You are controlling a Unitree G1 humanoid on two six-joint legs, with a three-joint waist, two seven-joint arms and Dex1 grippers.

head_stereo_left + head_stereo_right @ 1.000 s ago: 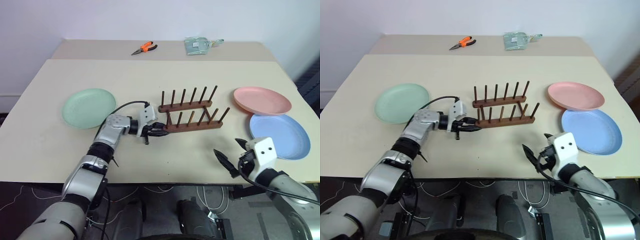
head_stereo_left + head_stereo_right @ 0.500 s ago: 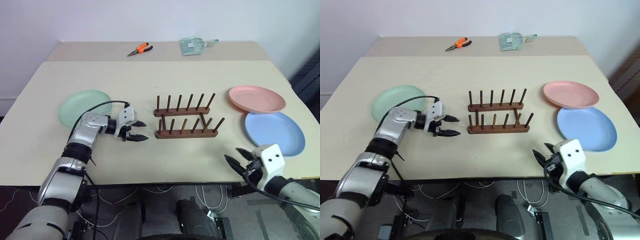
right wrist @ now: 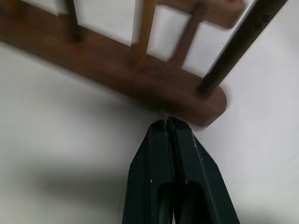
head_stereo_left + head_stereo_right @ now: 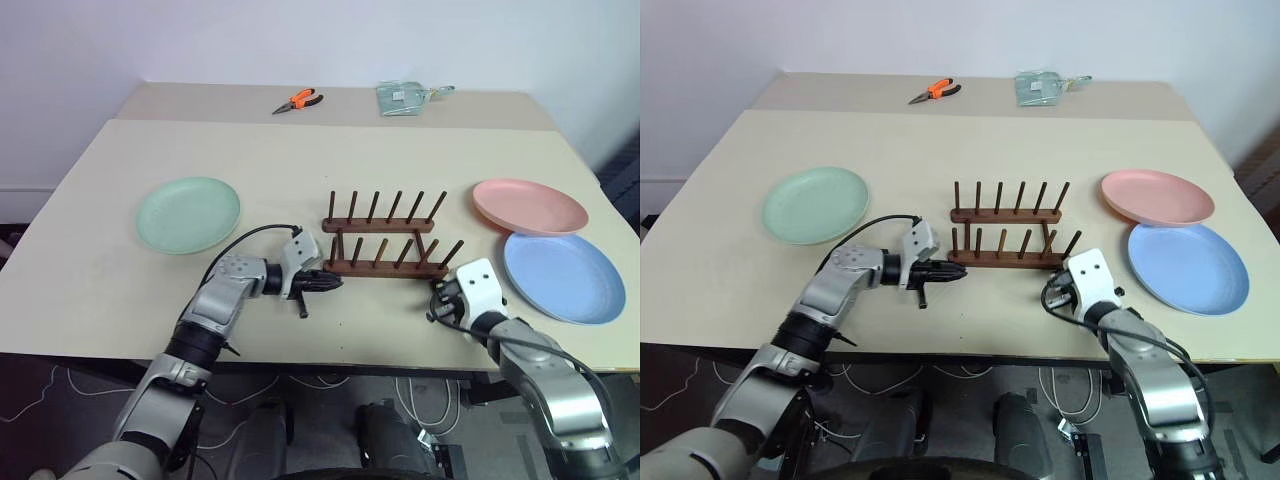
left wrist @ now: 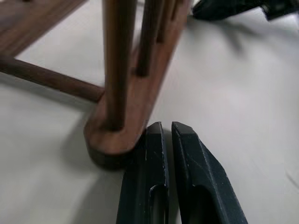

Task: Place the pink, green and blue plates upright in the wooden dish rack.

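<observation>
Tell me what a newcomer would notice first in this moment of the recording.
The wooden dish rack stands empty at the middle of the table, with a closed gripper at each end of its near rail: the left gripper at its left end, the right gripper at its right end. All three plates lie flat: the green plate to the rack's left, the pink plate and blue plate to its right.

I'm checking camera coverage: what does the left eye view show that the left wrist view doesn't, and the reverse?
Left eye view alone: the green plate, pink plate, blue plate, and the orange pliers.
Left wrist view alone: a close view of the left gripper, shut, its tips beside the rack's rounded rail end.
Both: the rack, the table, and both grippers.
</observation>
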